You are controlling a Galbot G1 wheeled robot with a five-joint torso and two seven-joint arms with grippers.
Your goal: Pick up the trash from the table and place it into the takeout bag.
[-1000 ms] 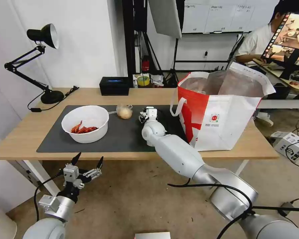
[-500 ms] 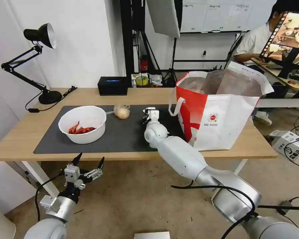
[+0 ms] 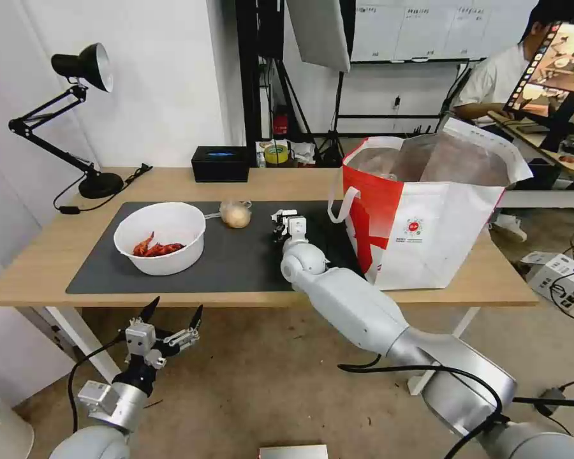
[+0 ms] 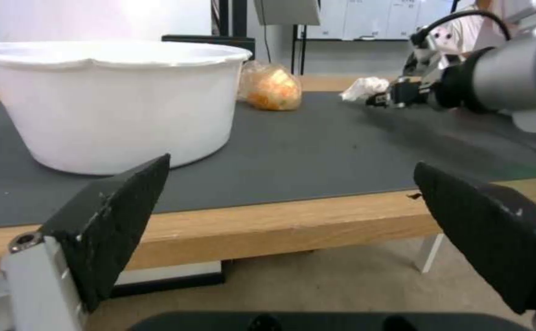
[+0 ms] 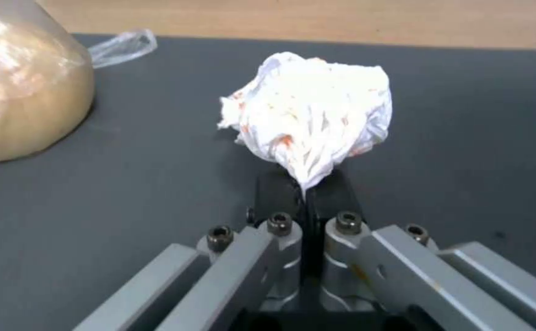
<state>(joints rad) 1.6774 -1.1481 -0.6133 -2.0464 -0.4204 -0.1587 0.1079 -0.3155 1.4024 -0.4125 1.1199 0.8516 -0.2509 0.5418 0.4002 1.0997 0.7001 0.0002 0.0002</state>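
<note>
Right gripper (image 5: 305, 193): reaches out over the grey mat (image 3: 236, 261), between the lump bag and the tote; its fingers are pinched together on the lower edge of the tissue.
Tissue (image 5: 311, 119): crumpled, white with orange stains, sticks out just beyond the right fingertips, above the mat; whether it touches the mat cannot be told.
Lump bag (image 3: 236, 215): lies on the mat near the tissue, between it and the bowl, with its loose plastic tail on the mat.
Bowl (image 3: 161, 237): white, stands on the mat's left part and holds red crayfish shells (image 3: 156, 248).
Tote (image 3: 427, 217): stands upright and open on the table's right end, just beside the right arm, its corner over the mat's edge.
Table (image 3: 51, 255): light wood, carrying the mat, a black box (image 3: 220, 164) and a desk lamp (image 3: 76, 115) at the back.
Left gripper (image 3: 170, 320): is held level in front of the table's front edge, ahead of the bowl, fingers spread wide and holding nothing.
</note>
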